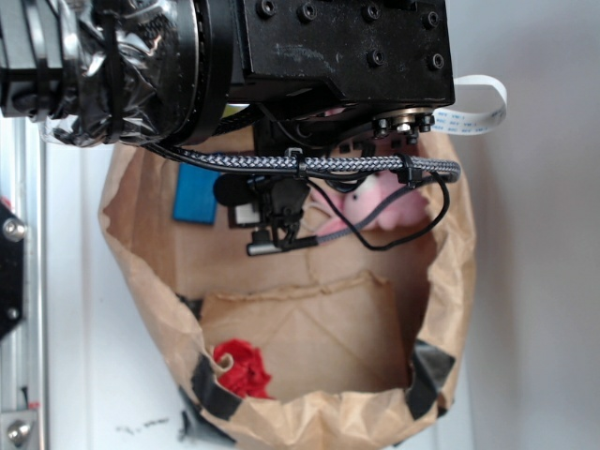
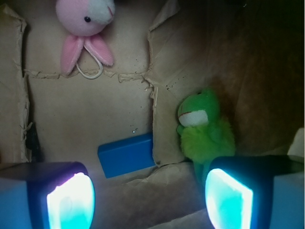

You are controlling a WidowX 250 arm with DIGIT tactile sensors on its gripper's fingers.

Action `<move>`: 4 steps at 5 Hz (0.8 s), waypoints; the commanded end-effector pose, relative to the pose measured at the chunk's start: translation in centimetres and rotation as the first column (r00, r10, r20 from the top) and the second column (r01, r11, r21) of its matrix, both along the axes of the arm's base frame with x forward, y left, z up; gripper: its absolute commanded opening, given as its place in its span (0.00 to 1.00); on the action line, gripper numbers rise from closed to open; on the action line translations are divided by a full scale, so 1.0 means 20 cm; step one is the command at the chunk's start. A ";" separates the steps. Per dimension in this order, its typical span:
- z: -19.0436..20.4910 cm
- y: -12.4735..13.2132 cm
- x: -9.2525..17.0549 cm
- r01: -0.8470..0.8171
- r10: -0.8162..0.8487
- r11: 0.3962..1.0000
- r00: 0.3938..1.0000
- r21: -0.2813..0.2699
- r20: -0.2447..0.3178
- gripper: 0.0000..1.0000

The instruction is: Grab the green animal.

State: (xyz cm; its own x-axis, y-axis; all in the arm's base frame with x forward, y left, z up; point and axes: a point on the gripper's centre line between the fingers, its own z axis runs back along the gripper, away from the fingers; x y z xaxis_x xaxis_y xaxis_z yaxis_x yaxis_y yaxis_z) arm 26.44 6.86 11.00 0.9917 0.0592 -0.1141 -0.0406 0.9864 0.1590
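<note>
This looks like a robotics lab test cell: a black robot arm (image 1: 281, 56) with cable-tied wiring hangs over an open brown paper bag (image 1: 309, 319) on a plain white counter (image 1: 534, 281), with an aluminium frame rail (image 1: 19, 281) at the left.

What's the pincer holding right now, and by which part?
Nothing. The pincer is open, its pads empty; the green animal lies just beyond one pad, ungrasped.
</note>
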 end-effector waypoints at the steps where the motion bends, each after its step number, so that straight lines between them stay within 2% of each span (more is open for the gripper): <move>1: -0.05 0.03 0.01 0.027 -0.030 0.998 0.999 0.054 0.045 1.00; 2: -0.05 0.05 -0.01 0.076 -0.077 0.996 0.997 0.038 0.021 1.00; 3: -0.15 0.06 -0.04 0.115 -0.116 0.991 0.993 0.066 0.006 1.00; 4: -0.24 0.08 0.00 0.107 -0.107 0.991 0.994 0.085 -0.005 1.00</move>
